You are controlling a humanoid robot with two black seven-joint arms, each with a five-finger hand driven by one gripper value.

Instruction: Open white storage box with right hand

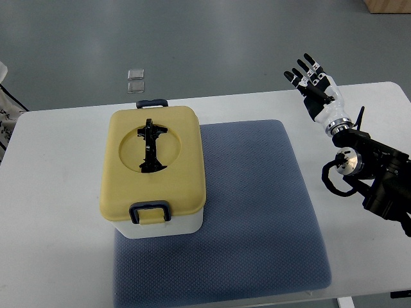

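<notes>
The white storage box [166,226] stands on the left part of the blue-grey mat, its yellow lid [154,160] shut, with a black handle [150,146] folded into a round recess. Dark latches sit at the near edge [150,212] and the far edge [151,102]. My right hand [313,79] hovers at the table's far right, well away from the box, with its fingers spread and holding nothing. Its black forearm [372,173] enters from the right edge.
A blue-grey mat [257,205] covers the middle of the white table [51,192]. Two small clear squares [135,79] lie on the grey floor beyond the table. A patterned bag edge [6,112] shows at the left border.
</notes>
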